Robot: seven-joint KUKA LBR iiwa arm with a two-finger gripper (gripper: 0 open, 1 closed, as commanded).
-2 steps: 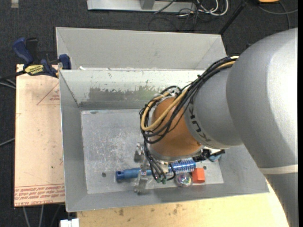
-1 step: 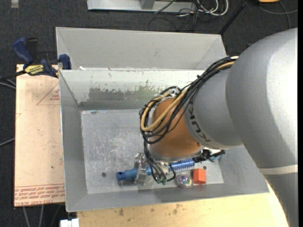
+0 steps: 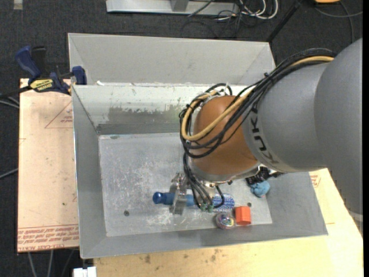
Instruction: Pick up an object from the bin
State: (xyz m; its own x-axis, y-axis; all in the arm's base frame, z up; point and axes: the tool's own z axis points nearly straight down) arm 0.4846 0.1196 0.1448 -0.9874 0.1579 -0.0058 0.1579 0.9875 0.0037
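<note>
Hanging end effector over scuffed grey bin, dark carpet around

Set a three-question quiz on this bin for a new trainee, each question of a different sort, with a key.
1. Multiple choice: what colour is the small block by the near wall of the bin, to the right of the gripper in the camera view? A green, B orange, C white.
2. True or false: the small blue thing lies on the bin floor just to the left of the gripper in the view.
3. Fill in: the arm reaches into the bin from the view's ____ side.
Key: 1 B; 2 true; 3 right.
</note>
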